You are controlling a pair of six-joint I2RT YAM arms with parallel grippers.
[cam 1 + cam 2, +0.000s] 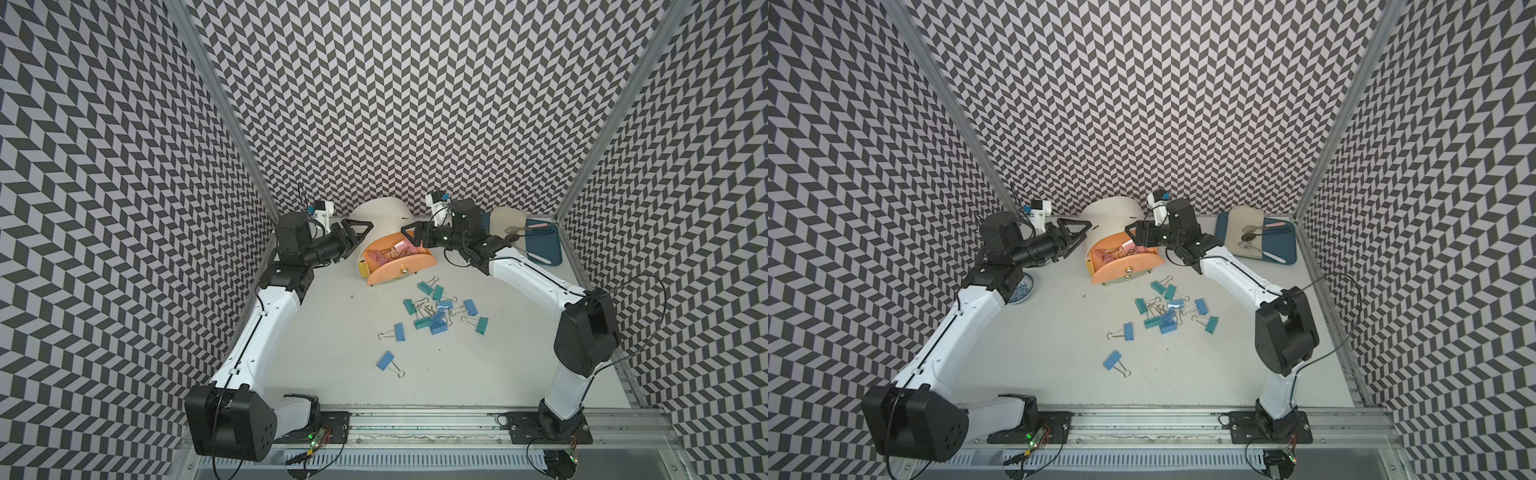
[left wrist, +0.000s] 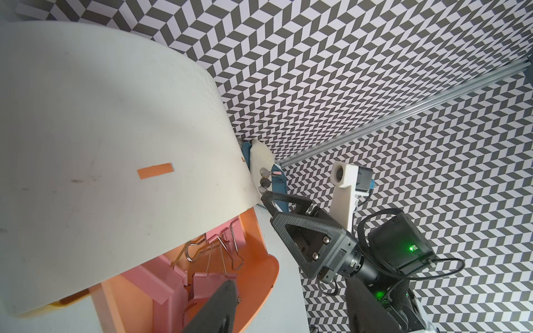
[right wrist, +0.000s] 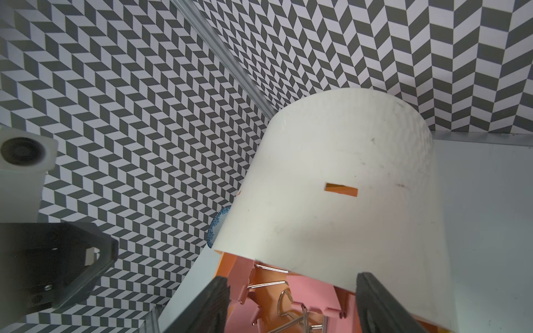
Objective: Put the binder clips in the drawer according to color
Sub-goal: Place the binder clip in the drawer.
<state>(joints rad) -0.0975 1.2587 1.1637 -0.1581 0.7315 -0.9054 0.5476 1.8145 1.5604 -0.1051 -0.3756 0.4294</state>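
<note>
The drawer cabinet (image 1: 384, 212) (image 1: 1113, 210) is cream and stands at the back, with its salmon top drawer (image 1: 401, 270) (image 1: 1128, 270) pulled out. Pink binder clips (image 1: 388, 253) (image 3: 311, 294) (image 2: 213, 288) lie inside that drawer. Several blue and teal binder clips (image 1: 436, 311) (image 1: 1167, 309) are scattered on the table in front, and one blue clip (image 1: 386, 360) lies apart, nearer the front. My left gripper (image 1: 360, 237) (image 2: 290, 288) hangs open beside the drawer's left end and holds nothing. My right gripper (image 1: 411, 239) (image 3: 292, 276) is open over the drawer's right end, with nothing between its fingers.
A blue tray (image 1: 544, 249) (image 1: 1283, 245) with spoons and a beige cloth (image 1: 1246, 224) sits at the back right. A speckled blue bowl (image 1: 1021, 289) lies under my left arm. Patterned walls close in the back and both sides.
</note>
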